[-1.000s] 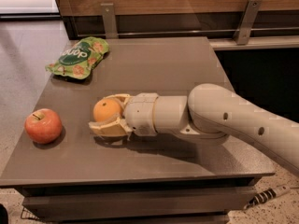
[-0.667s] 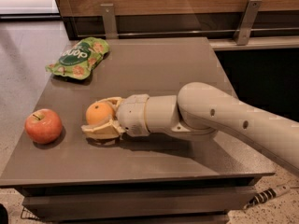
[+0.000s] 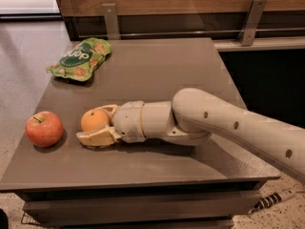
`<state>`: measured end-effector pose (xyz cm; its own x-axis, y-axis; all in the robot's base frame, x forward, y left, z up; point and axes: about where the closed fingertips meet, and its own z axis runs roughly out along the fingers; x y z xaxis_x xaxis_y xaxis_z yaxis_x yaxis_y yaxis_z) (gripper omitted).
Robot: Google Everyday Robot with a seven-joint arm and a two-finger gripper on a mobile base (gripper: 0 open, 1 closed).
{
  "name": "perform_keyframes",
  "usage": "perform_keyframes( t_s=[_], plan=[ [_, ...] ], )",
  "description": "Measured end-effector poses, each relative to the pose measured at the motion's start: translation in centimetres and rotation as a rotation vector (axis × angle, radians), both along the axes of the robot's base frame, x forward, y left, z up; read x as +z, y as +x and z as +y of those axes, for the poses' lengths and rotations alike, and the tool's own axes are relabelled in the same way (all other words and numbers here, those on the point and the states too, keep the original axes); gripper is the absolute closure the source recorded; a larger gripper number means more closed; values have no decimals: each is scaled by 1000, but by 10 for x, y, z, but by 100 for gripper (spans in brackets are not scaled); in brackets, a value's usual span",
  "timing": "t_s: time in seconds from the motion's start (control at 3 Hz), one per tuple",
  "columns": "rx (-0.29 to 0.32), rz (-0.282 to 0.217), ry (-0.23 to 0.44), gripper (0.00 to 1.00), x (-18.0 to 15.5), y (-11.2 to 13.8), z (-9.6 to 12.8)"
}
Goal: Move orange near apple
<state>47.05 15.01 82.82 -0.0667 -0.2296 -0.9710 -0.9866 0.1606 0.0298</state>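
On a dark table over pale floor, the gripper clasps the orange, the apple at its nine o'clock.

Underside of orange behind gripper, arm beyond right edge

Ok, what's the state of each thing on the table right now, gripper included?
gripper: low over the table, fingers shut on the orange.
orange: held, right of the apple, not touching it.
apple: upright, stem up, free at the front left.
green snack bag: lying flat, back left, untouched.
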Motion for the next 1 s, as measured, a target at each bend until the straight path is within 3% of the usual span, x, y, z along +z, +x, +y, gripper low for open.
perform_keyframes(
  t_s=[0.33, 1.0],
  plan=[
    [8, 11, 7, 97, -1, -1, 4],
    [15, 8, 6, 51, 0, -3, 7]
  ],
)
